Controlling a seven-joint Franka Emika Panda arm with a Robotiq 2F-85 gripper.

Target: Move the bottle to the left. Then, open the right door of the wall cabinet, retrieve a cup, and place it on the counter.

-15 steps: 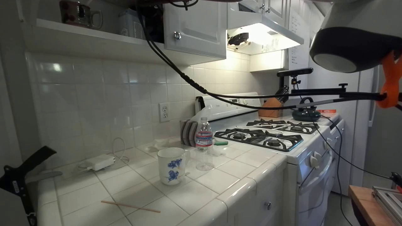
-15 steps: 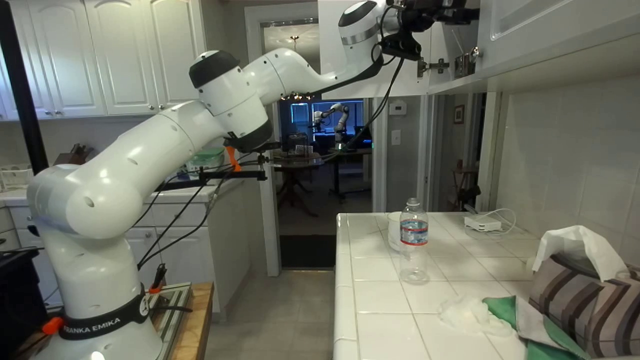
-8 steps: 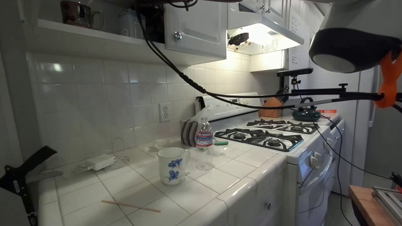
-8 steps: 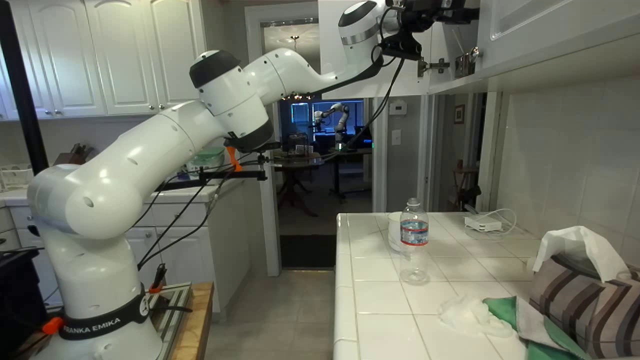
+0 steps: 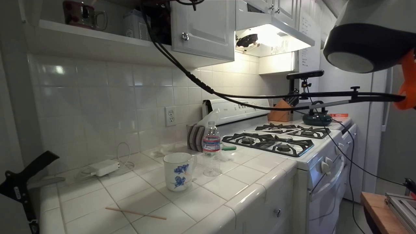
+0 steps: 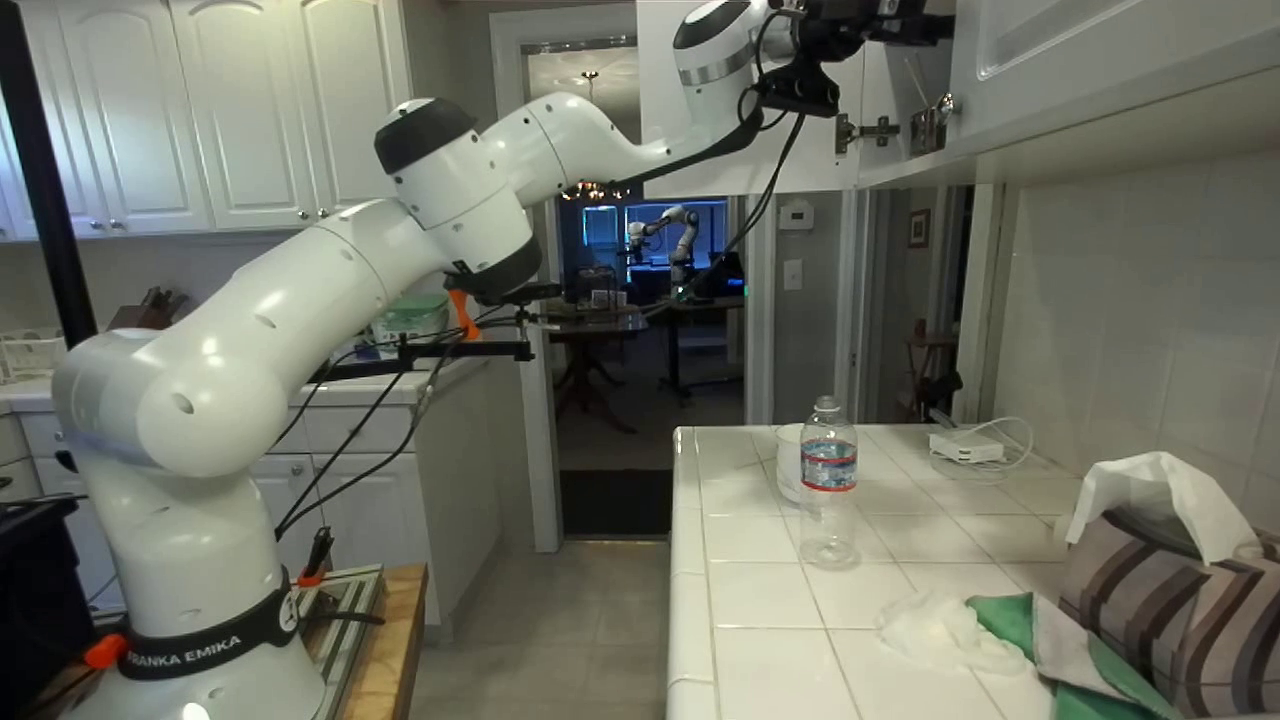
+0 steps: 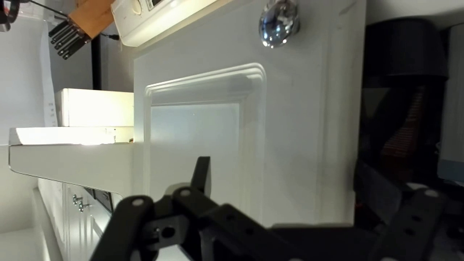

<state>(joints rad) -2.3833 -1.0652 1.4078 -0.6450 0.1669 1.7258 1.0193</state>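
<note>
- My claw (image 7: 282, 172) is spread wide.
- In my wrist view, the edge of the door (image 7: 203, 134) shows within that gap.
- I see the bottle (image 6: 828, 490) upright on the counter (image 6: 755, 590), near the mug (image 6: 788, 465).

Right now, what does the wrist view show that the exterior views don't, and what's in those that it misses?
Only the wrist view shows that the claw stands open, and a clear outline of what looks like a black cup.
Only the exterior views show the bottle and the white mug on the counter.
All share the right door and its knob.
</note>
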